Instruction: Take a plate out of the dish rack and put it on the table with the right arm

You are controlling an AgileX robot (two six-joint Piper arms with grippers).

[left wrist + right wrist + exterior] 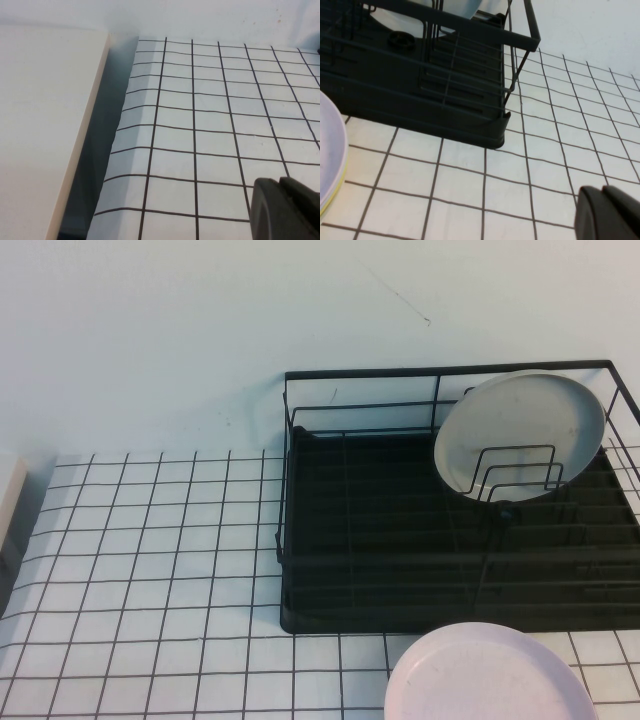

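Note:
The pale grey-blue plate [520, 430] stands tilted on edge in the wire dividers at the back right of the black dish rack [400, 612]. Neither arm shows in the high view. My right gripper [603, 192] is shut and empty, low over the gridded table [470, 200], a few squares from the rack's corner [495, 135]. A bit of the plate [457, 7] shows behind the rack's wires there. My left gripper [280, 186] is shut and empty over the table [200, 130] at its far left side.
A pale pink plate [490, 675] lies flat on the table just in front of the rack; its edge shows in the right wrist view [327, 150] with a yellow rim under it. A cream board [45, 125] borders the table's left edge.

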